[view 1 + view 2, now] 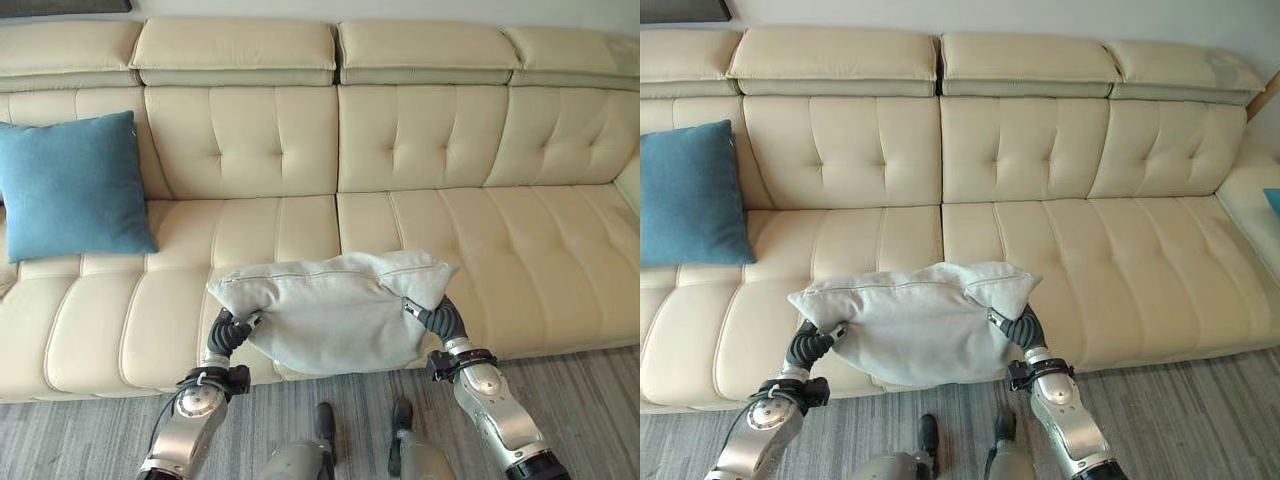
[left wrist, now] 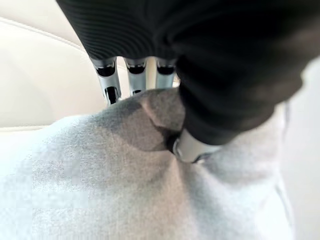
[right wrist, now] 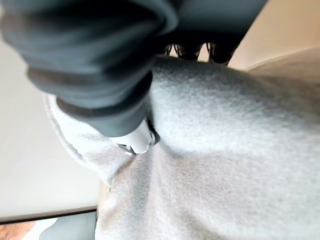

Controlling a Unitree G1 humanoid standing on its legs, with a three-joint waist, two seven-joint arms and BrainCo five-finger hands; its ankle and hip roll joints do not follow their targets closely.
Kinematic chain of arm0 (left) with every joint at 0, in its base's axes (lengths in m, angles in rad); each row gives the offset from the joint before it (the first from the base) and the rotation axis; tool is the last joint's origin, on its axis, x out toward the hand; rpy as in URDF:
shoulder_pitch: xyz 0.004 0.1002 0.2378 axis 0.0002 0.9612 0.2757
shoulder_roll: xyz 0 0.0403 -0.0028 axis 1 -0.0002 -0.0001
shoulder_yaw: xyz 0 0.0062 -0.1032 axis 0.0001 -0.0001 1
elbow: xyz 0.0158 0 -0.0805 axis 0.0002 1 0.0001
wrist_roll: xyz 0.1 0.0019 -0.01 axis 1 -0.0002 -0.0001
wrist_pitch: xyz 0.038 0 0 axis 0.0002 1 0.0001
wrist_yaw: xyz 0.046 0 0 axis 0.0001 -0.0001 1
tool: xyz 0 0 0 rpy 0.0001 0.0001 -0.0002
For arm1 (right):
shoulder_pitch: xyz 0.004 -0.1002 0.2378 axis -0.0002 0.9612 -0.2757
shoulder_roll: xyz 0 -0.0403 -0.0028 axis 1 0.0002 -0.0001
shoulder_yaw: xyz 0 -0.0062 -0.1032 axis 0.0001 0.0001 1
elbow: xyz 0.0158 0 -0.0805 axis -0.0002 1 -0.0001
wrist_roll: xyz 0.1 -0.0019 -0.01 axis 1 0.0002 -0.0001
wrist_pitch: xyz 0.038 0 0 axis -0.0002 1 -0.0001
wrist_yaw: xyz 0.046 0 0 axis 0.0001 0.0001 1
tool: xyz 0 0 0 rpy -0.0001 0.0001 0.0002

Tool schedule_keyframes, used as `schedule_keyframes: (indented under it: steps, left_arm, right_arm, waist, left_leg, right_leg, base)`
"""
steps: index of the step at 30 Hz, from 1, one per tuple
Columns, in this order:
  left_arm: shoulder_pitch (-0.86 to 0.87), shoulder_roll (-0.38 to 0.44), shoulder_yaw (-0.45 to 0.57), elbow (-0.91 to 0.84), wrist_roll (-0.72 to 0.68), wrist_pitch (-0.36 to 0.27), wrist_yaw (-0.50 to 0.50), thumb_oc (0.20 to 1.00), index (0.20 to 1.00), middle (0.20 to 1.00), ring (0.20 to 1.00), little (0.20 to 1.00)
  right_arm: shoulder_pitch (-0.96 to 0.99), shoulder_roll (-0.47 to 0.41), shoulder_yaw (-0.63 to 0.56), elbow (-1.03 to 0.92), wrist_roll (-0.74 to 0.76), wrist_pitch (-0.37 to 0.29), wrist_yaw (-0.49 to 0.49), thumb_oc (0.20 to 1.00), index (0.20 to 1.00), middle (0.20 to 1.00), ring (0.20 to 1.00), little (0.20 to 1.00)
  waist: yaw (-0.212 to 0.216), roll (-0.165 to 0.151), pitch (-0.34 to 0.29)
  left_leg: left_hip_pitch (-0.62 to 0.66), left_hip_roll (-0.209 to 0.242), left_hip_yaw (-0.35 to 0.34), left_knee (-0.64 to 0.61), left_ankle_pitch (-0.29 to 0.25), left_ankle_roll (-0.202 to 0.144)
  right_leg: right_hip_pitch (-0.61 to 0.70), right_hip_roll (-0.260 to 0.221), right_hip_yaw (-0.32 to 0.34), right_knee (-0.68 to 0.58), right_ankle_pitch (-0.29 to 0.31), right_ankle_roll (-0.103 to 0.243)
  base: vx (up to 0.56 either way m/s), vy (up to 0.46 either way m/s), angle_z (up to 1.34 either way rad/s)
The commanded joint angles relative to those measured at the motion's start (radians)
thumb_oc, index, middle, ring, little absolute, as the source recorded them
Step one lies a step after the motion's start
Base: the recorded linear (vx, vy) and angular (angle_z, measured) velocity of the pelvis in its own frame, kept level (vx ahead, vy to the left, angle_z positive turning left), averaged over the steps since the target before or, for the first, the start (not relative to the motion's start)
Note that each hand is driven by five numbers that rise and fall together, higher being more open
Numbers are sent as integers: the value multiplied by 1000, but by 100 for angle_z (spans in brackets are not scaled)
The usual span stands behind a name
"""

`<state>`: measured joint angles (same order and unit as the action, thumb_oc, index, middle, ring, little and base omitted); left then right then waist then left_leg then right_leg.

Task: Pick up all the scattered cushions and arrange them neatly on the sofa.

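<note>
**Grey cushion being carried to the seat**

The long cream tufted leather sofa [image 1: 420, 150] is being faced. A square teal fabric cushion [image 1: 72, 185] is leaning at nine o'clock. The pale grey fabric cushion [image 1: 335, 310] is being pinched at its ends, above the seat's front edge, by the left hand [image 2: 187, 145] and right hand [image 3: 132, 137]. It should be kept level and set upright against the backrest.

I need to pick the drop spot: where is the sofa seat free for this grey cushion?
Bare seat runs from the blue cushion rightward to the sofa's far end; the grey cushion, pinched by left hand and right hand, hangs over the front edge.
</note>
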<state>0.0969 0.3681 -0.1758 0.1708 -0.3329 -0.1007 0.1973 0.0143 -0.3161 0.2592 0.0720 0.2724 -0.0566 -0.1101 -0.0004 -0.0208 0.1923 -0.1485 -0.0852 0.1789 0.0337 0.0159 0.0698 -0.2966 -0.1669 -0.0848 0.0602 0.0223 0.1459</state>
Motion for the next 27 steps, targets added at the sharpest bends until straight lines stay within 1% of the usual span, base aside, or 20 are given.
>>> schedule_keyframes:
  steps: [1,2,3,4,7,10,15,18,21,25,27]
  left_arm:
    - [-28,27,41,-102,16,-85,8,200,200,200,200,200]
    - [-28,26,41,-102,16,-85,8,200,200,200,200,200]
    - [-30,21,38,-99,10,-86,8,200,200,200,200,200]
    - [-32,14,32,-90,5,-83,-1,200,200,200,200,200]
    - [-44,11,24,-77,9,-80,0,200,200,200,200,200]
    - [-80,10,20,-61,22,-83,20,200,200,200,200,200]
    - [-149,17,19,-48,50,-97,66,200,200,200,200,200]
    - [-269,22,-7,-27,73,-113,129,200,200,200,200,200]
    - [-415,32,-47,28,86,-128,187,200,200,200,200,200]
    - [-642,65,-110,150,113,-136,274,200,200,200,200,200]
    - [-744,82,-147,218,113,-142,297,200,200,200,200,200]
  right_arm:
    - [-63,-5,-12,-95,-5,-95,28,200,200,200,200,200]
    - [-63,-5,-12,-95,-5,-95,28,200,200,200,200,200]
    - [-63,-14,-17,-96,-8,-97,25,200,200,200,200,200]
    - [-68,-26,-23,-93,-7,-94,24,200,200,200,200,200]
    - [-82,-36,-27,-89,-2,-92,21,200,200,200,200,200]
    - [-114,-39,-22,-87,-5,-94,6,200,200,200,200,200]
    - [-192,-33,-4,-69,-17,-101,-27,200,200,200,200,200]
    - [-311,-18,19,-27,-38,-109,-86,200,200,200,200,200]
    - [-451,2,54,43,-44,-119,-138,200,200,200,200,200]
    - [-642,3,98,174,-50,-123,-209,200,200,200,200,200]
    - [-734,-6,117,260,-39,-125,-236,200,200,200,200,200]
  waist:
    - [5,-56,7]
    - [3,-55,6]
    - [4,-53,5]
    - [0,-44,-2]
    - [-4,-34,-6]
    - [-8,-21,-12]
    - [-11,-10,-24]
    - [-18,-4,-36]
    - [-20,-3,-28]
    - [-23,0,-8]
    - [-23,0,2]
  left_leg:
    - [9,99,-110,120,-116,-84]
    - [5,100,-113,123,-117,-85]
    - [1,109,-121,126,-115,-94]
    - [-3,122,-135,125,-109,-105]
    - [-1,132,-143,113,-103,-115]
    - [2,139,-145,95,-94,-123]
    - [23,145,-138,48,-79,-127]
    - [34,147,-127,3,-61,-133]
    - [26,147,-121,-19,-47,-135]
    - [-31,144,-121,-30,-23,-141]
    - [-60,145,-123,-36,-8,-144]
  right_leg:
    - [87,22,-13,41,20,-10]
    - [87,22,-16,41,20,-11]
    - [92,28,-22,41,14,-19]
    - [102,32,-46,39,0,-31]
    - [108,39,-68,42,-15,-41]
    - [109,42,-92,43,-28,-50]
    - [112,47,-96,37,-35,-51]
    - [111,50,-93,20,-34,-47]
    - [92,50,-86,17,-27,-44]
    - [28,48,-76,22,-13,-40]
    - [-1,48,-70,23,-3,-38]
  base:
    - [68,-238,59]
    - [64,-195,77]
    - [95,-200,50]
    - [95,-200,56]
    - [60,-102,31]
    - [57,-63,20]
    - [63,-6,2]
    - [56,-1,-3]
    - [-16,-2,-1]
    - [-75,-15,-5]
    - [-44,-28,-2]
